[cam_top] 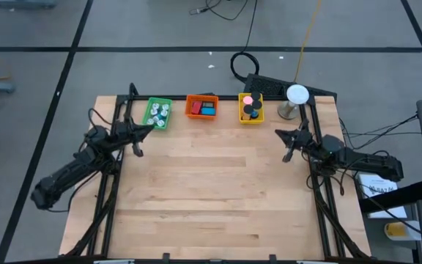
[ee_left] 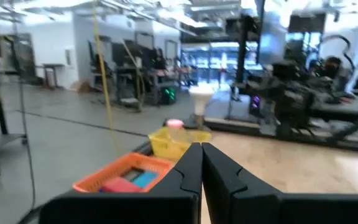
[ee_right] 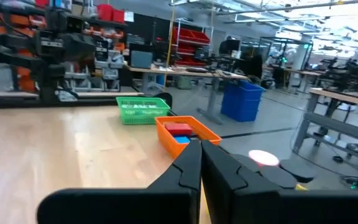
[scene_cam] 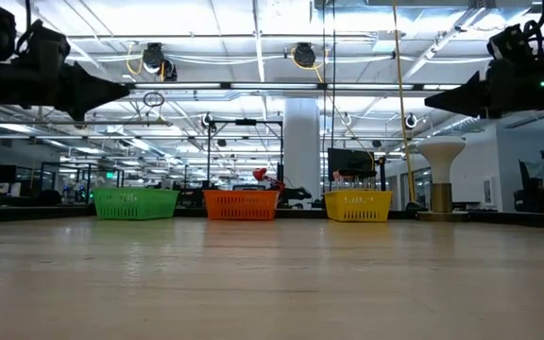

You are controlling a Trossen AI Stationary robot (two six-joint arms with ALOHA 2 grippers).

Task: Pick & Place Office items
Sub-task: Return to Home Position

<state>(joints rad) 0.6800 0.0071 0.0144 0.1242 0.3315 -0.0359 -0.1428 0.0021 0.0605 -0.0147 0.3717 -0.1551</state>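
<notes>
The office items lie sorted in three trays along the table's far edge: white and green rolls in the green tray, red and blue blocks in the orange tray, pink and black cylinders in the yellow tray. My left gripper hovers above the table's left side, near the green tray, shut and holding nothing. My right gripper hovers above the table's right side, near the yellow tray, shut and holding nothing. In the wrist views, the left gripper and the right gripper show their fingers together.
A white ball on a stand stands at the far right corner beside the yellow tray. Black cables and a dark box lie behind the far edge. The wooden table top is bare in the middle and near side.
</notes>
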